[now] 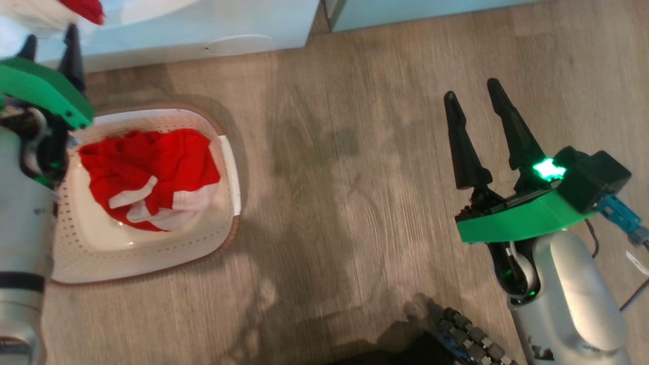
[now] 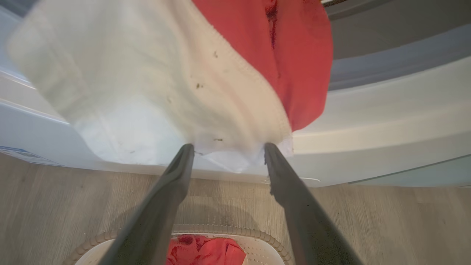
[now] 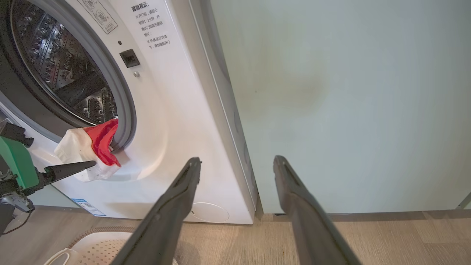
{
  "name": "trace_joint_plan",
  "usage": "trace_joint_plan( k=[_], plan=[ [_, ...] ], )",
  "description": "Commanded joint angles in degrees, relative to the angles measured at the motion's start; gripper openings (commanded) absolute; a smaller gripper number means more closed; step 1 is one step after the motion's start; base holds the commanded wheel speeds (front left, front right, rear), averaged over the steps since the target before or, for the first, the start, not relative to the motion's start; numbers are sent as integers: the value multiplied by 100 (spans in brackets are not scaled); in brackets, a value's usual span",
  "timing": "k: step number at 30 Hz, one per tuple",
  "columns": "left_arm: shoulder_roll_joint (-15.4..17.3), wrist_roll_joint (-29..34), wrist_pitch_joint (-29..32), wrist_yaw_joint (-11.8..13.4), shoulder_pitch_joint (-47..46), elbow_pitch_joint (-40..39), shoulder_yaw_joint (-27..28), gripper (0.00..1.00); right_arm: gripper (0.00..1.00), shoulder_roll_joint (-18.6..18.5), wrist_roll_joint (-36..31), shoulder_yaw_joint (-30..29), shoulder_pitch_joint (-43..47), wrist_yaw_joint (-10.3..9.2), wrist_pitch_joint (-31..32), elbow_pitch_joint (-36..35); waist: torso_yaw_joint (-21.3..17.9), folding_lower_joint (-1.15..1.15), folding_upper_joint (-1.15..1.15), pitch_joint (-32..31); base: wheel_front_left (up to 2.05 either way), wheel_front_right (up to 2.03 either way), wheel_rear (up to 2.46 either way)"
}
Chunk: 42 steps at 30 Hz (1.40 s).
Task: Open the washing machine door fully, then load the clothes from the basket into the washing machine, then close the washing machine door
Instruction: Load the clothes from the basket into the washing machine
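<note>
The washing machine (image 3: 173,121) stands with its steel drum (image 3: 62,66) exposed; the washing machine door is out of view. One red and white garment (image 3: 92,143) hangs out over the grey gasket's lower lip. My left gripper (image 2: 228,146) is open just below that garment (image 2: 165,73), fingertips at its white hem and nothing between them. On the floor under this arm sits the cream basket (image 1: 152,263) with more red and white clothes (image 1: 152,167) in it. My right gripper (image 1: 471,90) hangs open and empty over the floor, well right of the basket.
A pale teal cabinet (image 3: 349,92) stands directly right of the washer. The washer's round flap (image 1: 238,44) is low on its front. Wooden floor (image 1: 345,177) stretches between basket and right arm. My dark base (image 1: 456,334) is at the bottom edge.
</note>
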Motion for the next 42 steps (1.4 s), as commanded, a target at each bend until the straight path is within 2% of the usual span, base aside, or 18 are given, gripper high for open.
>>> trace_joint_plan(
  k=[1, 14, 15, 17, 18, 24, 32, 37, 42],
  plan=[
    [350, -33, 35, -20, -289, 45, 244, 100, 100, 4, 65, 163, -75, 0, -81, -121, -138, -2, 0, 166, 0, 0, 0],
    [550, 146, -5, 14, -1013, 699, 123, 100, 100, 4, 219, 338, -318, 0, -144, 35, -242, -2, 0, 358, 0, 0, 0],
    [552, 154, -11, 13, -1057, 743, 111, 84, 100, 4, 232, 344, -331, 0, -144, 26, -250, -2, 0, 365, 0, 0, 0],
    [564, 192, -37, 23, -1117, 821, 75, 7, 100, 4, 255, 358, -349, 0, -145, 16, -263, -2, 0, 373, 0, 0, 0],
    [564, 197, -42, 18, -1141, 863, 63, 0, 100, 4, 266, 366, -355, 0, -145, 13, -273, -2, 0, 374, 0, 0, 0],
    [581, 251, -124, 36, -1207, 1101, -7, 0, 100, 4, 301, 350, -351, 0, -146, 10, -302, -2, 0, 349, 0, 0, 0],
    [363, 177, -238, -36, -817, 1048, -90, 0, 100, 4, 253, 185, -223, 0, -146, 32, -88, -2, 0, 220, 0, 0, 0],
    [247, 130, -251, -17, -359, 633, -149, 0, 100, 4, 174, 126, -190, 0, -146, 20, 100, -2, 0, 148, 0, 0, 0],
    [299, 142, -42, 136, 129, -352, -229, 0, 100, 4, 117, 57, -164, 0, -146, -11, 280, -2, 0, 118, 0, 0, 0]
  ],
)
